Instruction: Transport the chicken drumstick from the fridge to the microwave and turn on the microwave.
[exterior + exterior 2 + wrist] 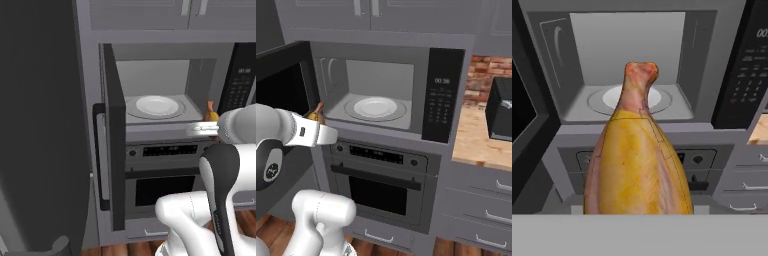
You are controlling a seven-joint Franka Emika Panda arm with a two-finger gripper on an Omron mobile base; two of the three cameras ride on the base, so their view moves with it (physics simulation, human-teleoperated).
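— Where's the chicken drumstick (637, 160) now?

— Pinched at its fat end in the gripper (212, 120), just outside the open microwave (387, 90), in front of its plate (375, 106).

— Tricky to carry?

— Looks light, stiff, probably greasy; the thick part seems the safest hold.

— The views differ?

— The hand view shows the reddish knuckle pointing inward; the base views show only a sliver of meat.

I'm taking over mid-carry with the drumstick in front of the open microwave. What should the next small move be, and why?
Probably ease the gripper forward into the microwave cavity, toward the turntable. The chicken drumstick sits held at the gripper, just outside the opening; the door is swung wide, and the pale turntable ahead holds a white plate. Release only once it is over the turntable.
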